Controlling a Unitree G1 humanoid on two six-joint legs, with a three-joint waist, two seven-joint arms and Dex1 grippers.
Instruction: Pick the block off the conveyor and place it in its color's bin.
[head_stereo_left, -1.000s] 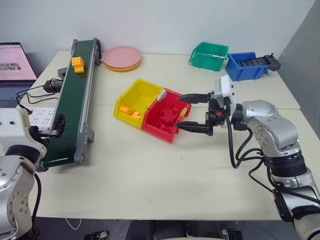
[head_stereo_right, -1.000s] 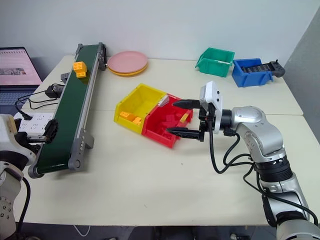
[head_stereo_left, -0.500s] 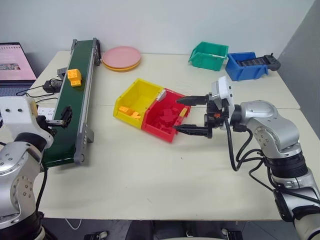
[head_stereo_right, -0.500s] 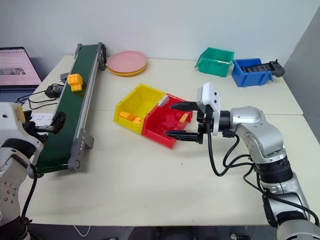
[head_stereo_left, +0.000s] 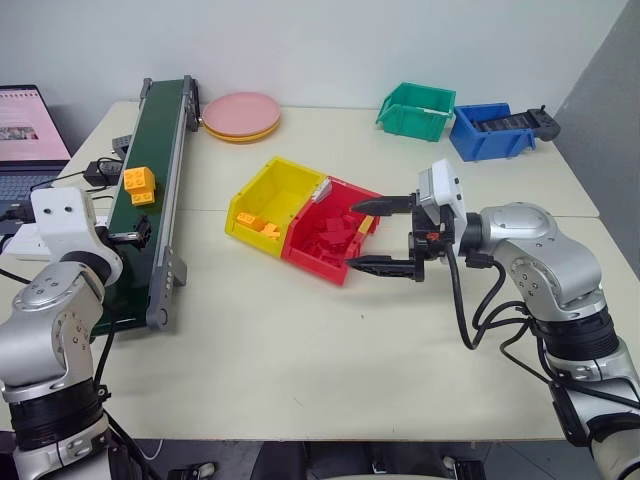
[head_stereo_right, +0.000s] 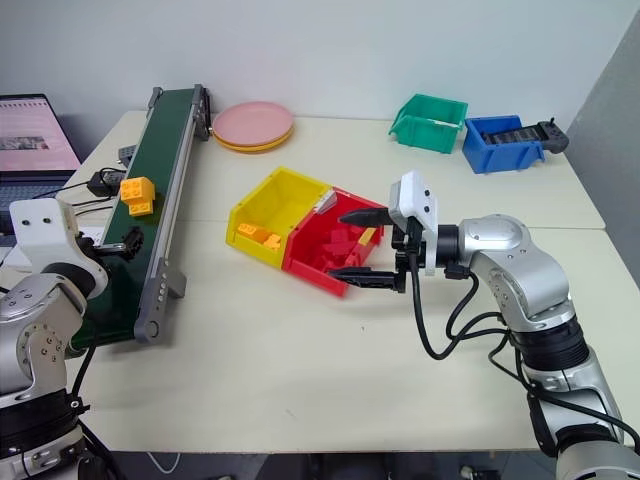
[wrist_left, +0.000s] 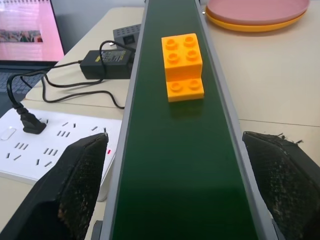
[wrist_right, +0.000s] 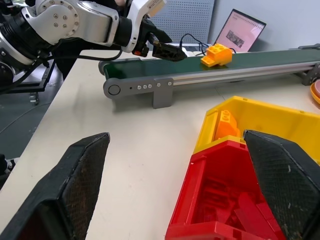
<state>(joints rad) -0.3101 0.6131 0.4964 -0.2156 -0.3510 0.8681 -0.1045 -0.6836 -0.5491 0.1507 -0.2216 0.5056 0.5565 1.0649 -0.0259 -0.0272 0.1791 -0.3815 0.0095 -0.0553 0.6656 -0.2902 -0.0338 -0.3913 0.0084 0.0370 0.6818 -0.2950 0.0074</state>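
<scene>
On the left, the left gripper (wrist_left: 175, 190) hangs over the near end of the conveyor (head_stereo_left: 150, 215) with its fingers spread wide and empty, and the block (wrist_left: 183, 66) sits on the belt just ahead of them, midway between the side rails. A good pick would keep the fingers straddling the belt, centred on the brick, and close across its flat sides. To the right the yellow bin (head_stereo_left: 275, 190) stands mid-table, with the right gripper (head_stereo_left: 385, 235) open and empty at the adjoining red bin (head_stereo_left: 340, 255).
</scene>
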